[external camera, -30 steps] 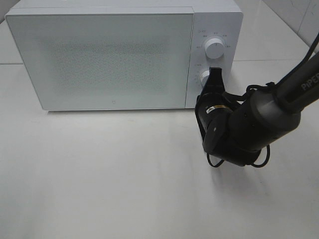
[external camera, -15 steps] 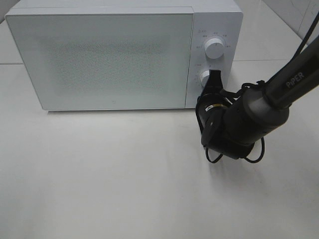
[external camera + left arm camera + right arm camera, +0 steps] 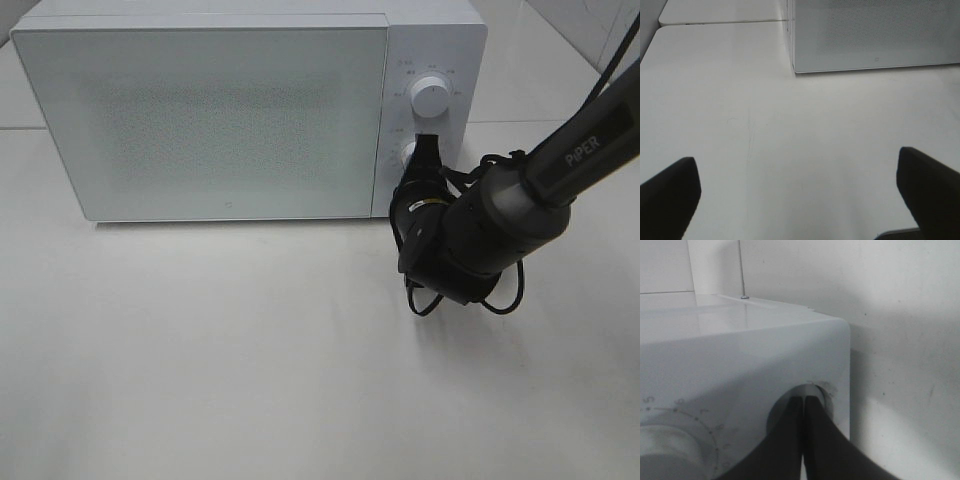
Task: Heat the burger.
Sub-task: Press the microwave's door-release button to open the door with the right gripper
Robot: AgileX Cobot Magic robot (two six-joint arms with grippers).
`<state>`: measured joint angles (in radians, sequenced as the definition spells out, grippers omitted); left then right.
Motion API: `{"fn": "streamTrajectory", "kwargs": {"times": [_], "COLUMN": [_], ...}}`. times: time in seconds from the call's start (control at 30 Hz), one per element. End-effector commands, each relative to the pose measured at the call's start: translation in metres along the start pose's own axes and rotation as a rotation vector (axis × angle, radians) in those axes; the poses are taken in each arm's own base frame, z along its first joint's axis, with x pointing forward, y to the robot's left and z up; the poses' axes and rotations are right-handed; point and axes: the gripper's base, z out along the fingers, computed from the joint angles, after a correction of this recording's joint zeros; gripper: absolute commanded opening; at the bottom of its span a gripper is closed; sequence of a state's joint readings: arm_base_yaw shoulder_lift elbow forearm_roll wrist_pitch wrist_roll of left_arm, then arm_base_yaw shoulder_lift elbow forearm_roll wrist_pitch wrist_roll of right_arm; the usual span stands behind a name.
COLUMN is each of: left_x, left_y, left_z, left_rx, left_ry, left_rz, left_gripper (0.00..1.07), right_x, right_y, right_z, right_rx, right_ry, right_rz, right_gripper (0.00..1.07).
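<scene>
The burger is not in view. The white microwave [image 3: 230, 120] stands at the back of the table with its door shut. My right gripper [image 3: 428, 150] is shut, its fingertips together against the lower knob [image 3: 407, 154] on the control panel, below the upper knob [image 3: 430, 97]. In the right wrist view the shut gripper [image 3: 803, 400] meets the round lower knob [image 3: 777, 415]. My left gripper [image 3: 800, 200] is open and empty over bare table, well in front of the microwave's left corner [image 3: 805, 60]. The left gripper does not show in the exterior high view.
The white table [image 3: 220, 350] spreads in front of the microwave. The right arm's dark wrist and cable loops [image 3: 470, 240] hang just in front of the control panel. A wall rises at the far right [image 3: 600, 30].
The right arm has drawn in slightly toward the microwave's panel, with the gripper tip staying at the lower knob. The microwave door stays shut.
</scene>
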<state>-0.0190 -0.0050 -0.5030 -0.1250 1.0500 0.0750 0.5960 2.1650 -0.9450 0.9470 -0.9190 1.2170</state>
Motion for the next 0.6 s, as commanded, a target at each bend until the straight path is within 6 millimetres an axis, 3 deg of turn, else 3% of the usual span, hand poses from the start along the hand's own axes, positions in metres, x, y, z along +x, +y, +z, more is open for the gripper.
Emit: {"fn": "streamTrajectory", "kwargs": {"times": [0.03, 0.27, 0.6], "left_x": [0.001, 0.001, 0.001], "left_y": [0.0, 0.0, 0.0], "left_z": [-0.002, -0.002, -0.002], "left_rx": [-0.002, -0.002, -0.002], "left_ry": [-0.03, -0.03, -0.03], "left_rz": [-0.005, -0.005, -0.005], "left_gripper": [1.0, 1.0, 1.0], "right_x": [0.001, 0.006, 0.013], "right_y": [0.037, 0.051, 0.049], "right_z": [0.006, 0.009, 0.019], "right_rx": [-0.238, -0.324, -0.356], "right_ry": [-0.026, -0.038, -0.032], "right_rz": [0.003, 0.004, 0.003], "right_gripper": [0.0, 0.0, 0.0]}}
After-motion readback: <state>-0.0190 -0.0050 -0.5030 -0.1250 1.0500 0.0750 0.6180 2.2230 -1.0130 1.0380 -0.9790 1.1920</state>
